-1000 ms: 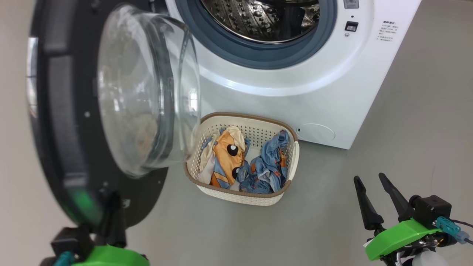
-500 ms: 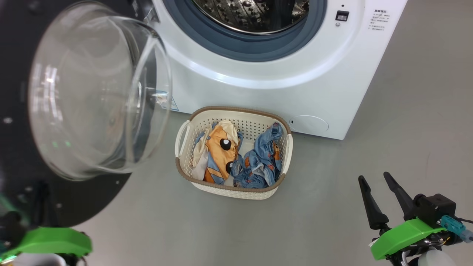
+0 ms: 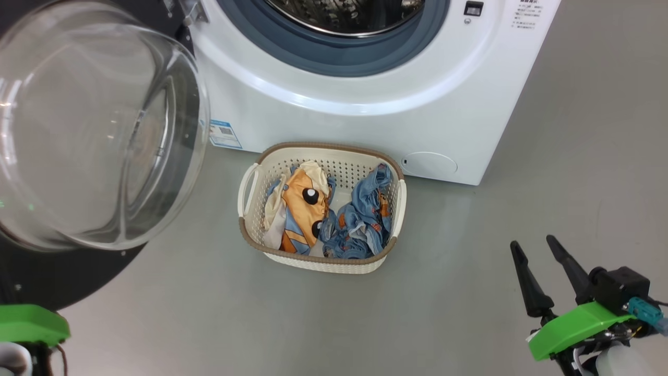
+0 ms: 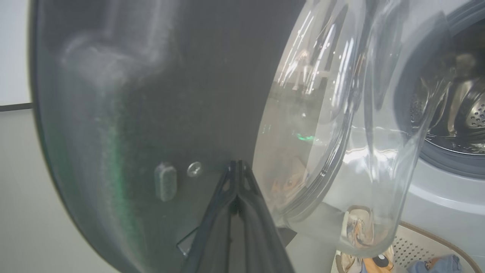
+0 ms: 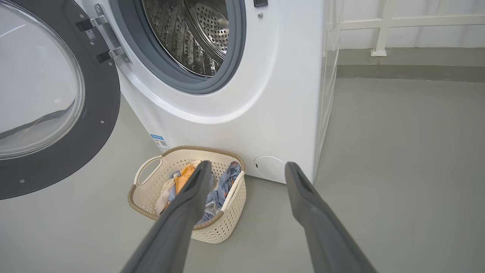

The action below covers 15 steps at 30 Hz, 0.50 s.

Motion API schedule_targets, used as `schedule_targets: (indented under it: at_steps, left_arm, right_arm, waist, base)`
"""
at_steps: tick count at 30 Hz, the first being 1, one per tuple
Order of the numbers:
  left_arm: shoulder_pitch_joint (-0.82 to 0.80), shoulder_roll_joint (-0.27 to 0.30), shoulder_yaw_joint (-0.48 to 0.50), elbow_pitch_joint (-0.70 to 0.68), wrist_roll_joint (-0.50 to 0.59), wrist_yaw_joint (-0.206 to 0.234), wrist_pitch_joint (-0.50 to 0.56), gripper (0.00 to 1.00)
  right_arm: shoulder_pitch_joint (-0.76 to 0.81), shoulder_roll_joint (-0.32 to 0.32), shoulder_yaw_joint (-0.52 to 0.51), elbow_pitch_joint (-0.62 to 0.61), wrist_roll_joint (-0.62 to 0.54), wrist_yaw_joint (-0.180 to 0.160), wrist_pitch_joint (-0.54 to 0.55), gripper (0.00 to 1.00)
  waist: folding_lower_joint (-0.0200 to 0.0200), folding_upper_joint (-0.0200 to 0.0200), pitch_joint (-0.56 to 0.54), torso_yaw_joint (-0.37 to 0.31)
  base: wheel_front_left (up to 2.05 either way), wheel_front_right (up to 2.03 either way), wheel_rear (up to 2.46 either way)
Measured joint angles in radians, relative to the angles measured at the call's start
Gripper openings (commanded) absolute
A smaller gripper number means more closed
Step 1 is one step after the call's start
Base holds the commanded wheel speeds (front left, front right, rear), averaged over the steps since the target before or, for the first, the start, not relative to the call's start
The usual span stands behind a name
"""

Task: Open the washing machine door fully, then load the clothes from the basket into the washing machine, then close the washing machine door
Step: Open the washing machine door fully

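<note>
The washing machine stands with its steel drum exposed. Its door is swung out to the left, the clear glass bowl bulging toward me. On the floor before the machine sits the basket, holding the orange garment and the light blue garment. My left gripper is shut, its tips touching the door's black inner rim beside the glass. My right gripper is open with nothing in it, low at the right, well clear of the basket.
A blue label sticker and a round service cover mark the washer's lower front. Grey floor spreads to the right of the basket. A white railing runs along the back wall beyond the machine.
The door has swung wider to the left with my left gripper against it, uncovering the basket's left handle and the blue sticker. The head camera has shifted; the right gripper stays open.
</note>
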Motion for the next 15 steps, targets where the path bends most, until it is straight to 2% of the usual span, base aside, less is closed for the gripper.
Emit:
schedule_targets:
  at_steps: [15]
  left_arm:
    - [-0.104,-0.013,0.148,0.138,0.074,-0.082,-0.004,0.00]
  right_arm:
    - [-0.015,-0.015,0.002,-0.028,0.000,0.000,0.020,1.00]
  waist:
    - [0.0000,0.0000,0.036,-0.020]
  base:
    - [0.00,0.00,0.00]
